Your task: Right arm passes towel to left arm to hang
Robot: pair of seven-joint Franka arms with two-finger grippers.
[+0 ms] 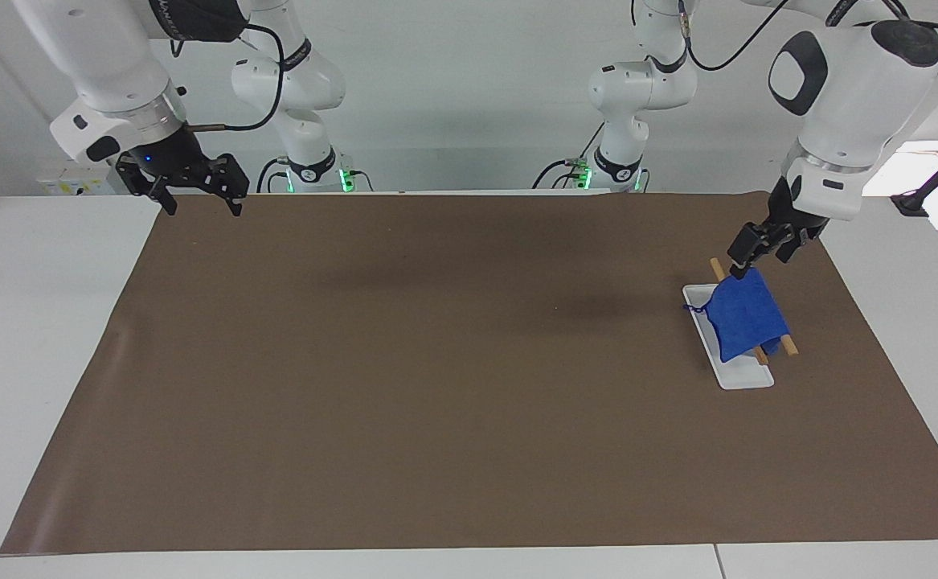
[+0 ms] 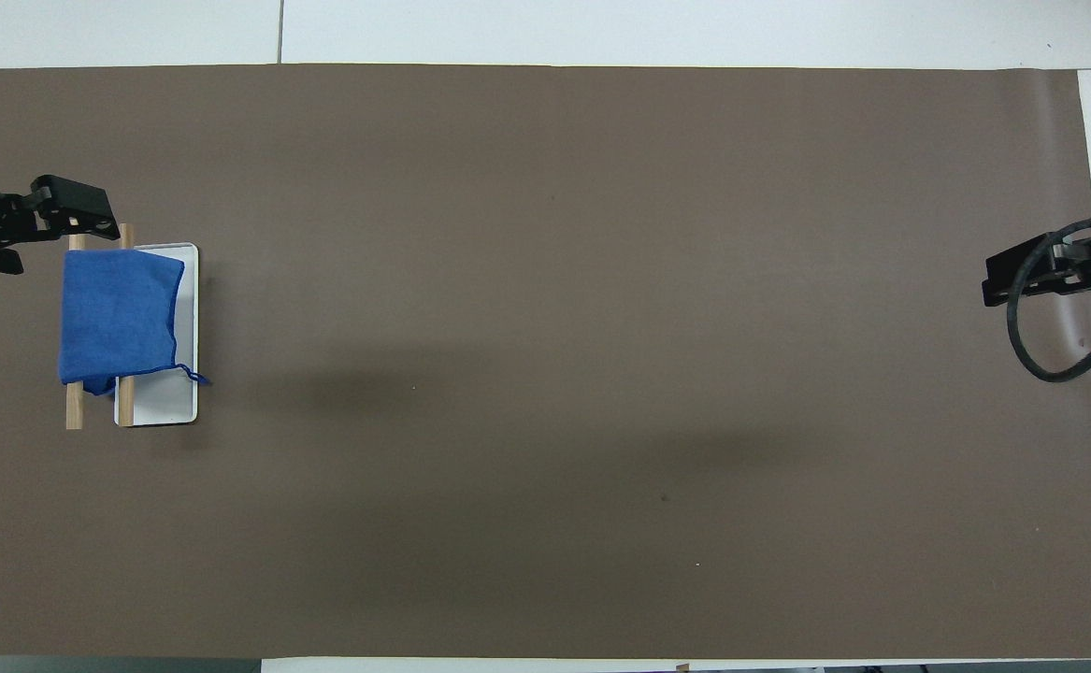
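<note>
The towel [image 1: 746, 318] hangs draped over two wooden rods [image 1: 715, 265] above a white tray [image 1: 742, 378], toward the left arm's end of the worktop [image 1: 436, 362]. Its loop cord dangles over the tray's edge. Judged from this, the hanging looks done.

The left hand [image 1: 758, 249] is open and empty. It hovers high above the bare rod ends that stick out from under the towel, near the cloth's top edge.

Coming back down is the main risk. If the hand drops, a finger could knock the rods. The rack looks light, so it could tip or slide off the tray and shed the towel.

An open finger could also catch the cloth's edge and drag it off if the arm moves low. Staying high during any sideways move would avoid both.

The right hand [image 1: 199, 205] waits, open and empty, over the worktop's corner at its own end, well apart from everything.
</note>
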